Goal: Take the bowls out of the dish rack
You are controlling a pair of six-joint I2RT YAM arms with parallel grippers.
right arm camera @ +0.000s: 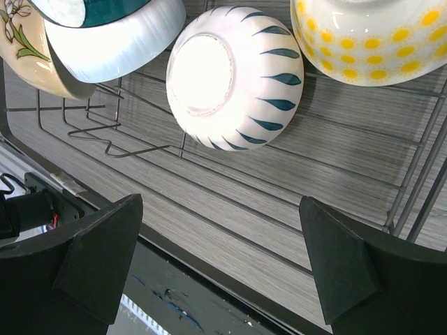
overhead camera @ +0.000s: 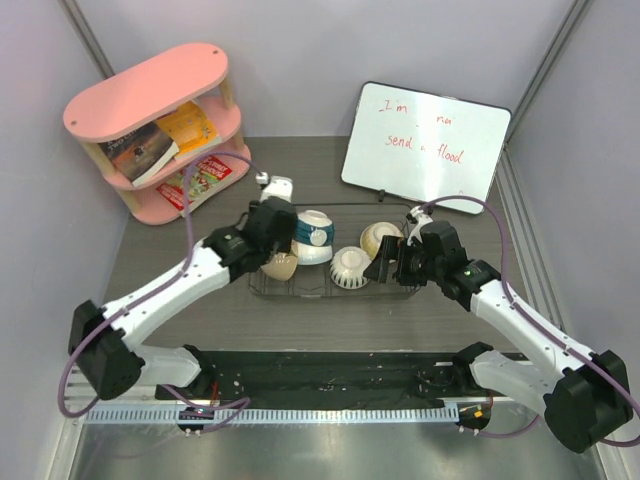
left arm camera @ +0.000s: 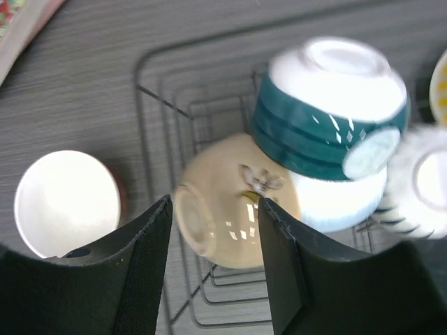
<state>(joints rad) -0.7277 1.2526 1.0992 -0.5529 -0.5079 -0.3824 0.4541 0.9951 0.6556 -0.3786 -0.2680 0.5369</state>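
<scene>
Left gripper [left arm camera: 214,201] jaws parted, straddling cream bowl [left arm camera: 223,227], whether touching unclear. Bowl tipped on side at left end of dish rack [overhead camera: 310,287]. Blue-banded bowl [left arm camera: 328,118] leans over it. Red bowl [left arm camera: 66,202] upright on table beside rack. Right gripper [right arm camera: 220,201] spread wide, empty, near white ribbed bowl [right arm camera: 237,77], yellow bowl [right arm camera: 363,35] alongside. 5 bowls in rack.

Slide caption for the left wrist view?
Left gripper open over the cream bowl in the dish rack; teal-banded bowl beside, another bowl outside on the table.
</scene>
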